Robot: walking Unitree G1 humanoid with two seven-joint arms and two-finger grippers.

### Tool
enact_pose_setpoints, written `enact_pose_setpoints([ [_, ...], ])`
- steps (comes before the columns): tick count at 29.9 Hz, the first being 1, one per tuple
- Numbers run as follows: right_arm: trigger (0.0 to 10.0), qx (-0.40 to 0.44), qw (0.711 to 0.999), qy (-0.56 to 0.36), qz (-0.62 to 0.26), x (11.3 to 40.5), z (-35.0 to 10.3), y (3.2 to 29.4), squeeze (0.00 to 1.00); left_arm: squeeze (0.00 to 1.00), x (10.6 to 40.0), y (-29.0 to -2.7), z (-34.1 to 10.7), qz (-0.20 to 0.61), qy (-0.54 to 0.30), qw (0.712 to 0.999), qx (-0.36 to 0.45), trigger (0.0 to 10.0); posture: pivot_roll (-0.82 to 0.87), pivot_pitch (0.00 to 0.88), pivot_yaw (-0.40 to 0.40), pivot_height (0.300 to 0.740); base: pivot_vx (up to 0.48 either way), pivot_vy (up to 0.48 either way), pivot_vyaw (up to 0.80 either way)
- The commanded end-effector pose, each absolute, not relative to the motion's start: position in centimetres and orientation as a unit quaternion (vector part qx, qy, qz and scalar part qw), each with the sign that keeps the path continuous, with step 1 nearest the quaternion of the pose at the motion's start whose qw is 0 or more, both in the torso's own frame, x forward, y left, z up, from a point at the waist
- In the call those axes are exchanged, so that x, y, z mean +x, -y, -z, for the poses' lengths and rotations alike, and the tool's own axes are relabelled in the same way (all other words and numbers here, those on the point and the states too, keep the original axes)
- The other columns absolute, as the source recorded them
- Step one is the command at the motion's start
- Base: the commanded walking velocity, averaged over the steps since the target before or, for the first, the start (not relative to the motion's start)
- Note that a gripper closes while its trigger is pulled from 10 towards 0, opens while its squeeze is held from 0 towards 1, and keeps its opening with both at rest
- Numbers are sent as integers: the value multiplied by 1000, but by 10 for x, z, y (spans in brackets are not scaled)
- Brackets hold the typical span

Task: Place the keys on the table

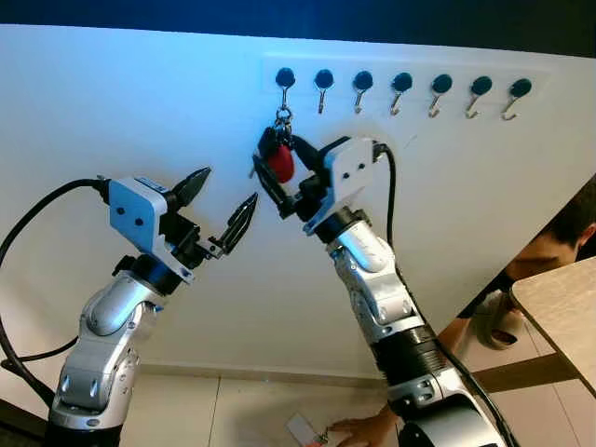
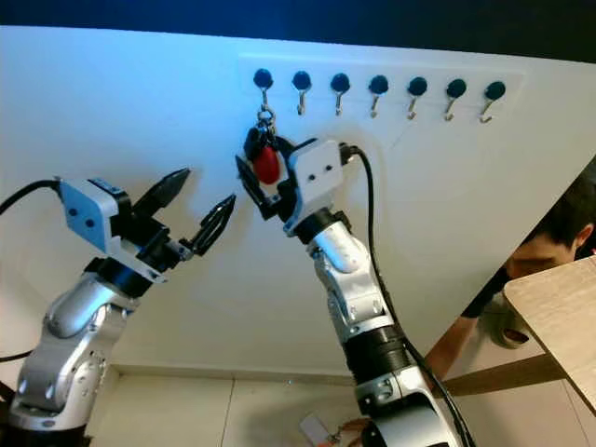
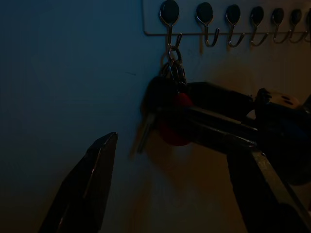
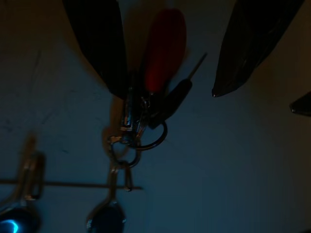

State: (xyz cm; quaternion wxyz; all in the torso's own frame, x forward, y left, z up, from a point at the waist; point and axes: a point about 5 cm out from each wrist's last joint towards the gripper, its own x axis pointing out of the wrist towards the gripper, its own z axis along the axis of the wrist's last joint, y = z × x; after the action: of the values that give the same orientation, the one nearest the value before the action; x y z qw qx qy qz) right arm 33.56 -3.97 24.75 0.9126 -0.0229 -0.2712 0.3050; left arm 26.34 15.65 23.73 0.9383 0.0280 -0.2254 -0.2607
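A white wall (image 1: 140,102) carries a row of hooks (image 1: 400,88); the keys (image 1: 279,154) hang from the leftmost hook. The right gripper (image 1: 277,172) straddles the red fob, fingers parted. The left gripper (image 1: 223,200) hovers wide beside. A wooden table (image 1: 563,307) edges in right.

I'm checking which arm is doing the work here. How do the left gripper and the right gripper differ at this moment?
The right gripper is up at the keys hanging from the first hook, its jaws on either side of the red fob; the left gripper hovers lower beside them, around nothing. The right gripper's fingers sit against the wall; the left gripper's jaws point at it from a gap. Both are open.
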Motion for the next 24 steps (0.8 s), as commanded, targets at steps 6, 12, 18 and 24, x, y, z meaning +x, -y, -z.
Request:
enact_pose_setpoints([
  [6,10000,-47,913,282,-290,338,-251,39,0,0,262,-155,-234,267,219,938,26,10000,62,131,-17,740,0,0,0],
  [12,9098,-49,918,283,-274,340,-253,43,0,0,262,-155,-234,270,218,938,29,10000,64,131,-16,740,0,0,0],
  [18,1255,-36,923,280,-260,342,-254,46,0,0,261,-154,-233,271,217,937,30,10000,64,131,-15,740,0,0,0],
  [24,0,-29,924,284,-255,342,-256,47,0,0,261,-154,-234,271,218,937,31,10000,64,132,-16,740,0,0,0],
])
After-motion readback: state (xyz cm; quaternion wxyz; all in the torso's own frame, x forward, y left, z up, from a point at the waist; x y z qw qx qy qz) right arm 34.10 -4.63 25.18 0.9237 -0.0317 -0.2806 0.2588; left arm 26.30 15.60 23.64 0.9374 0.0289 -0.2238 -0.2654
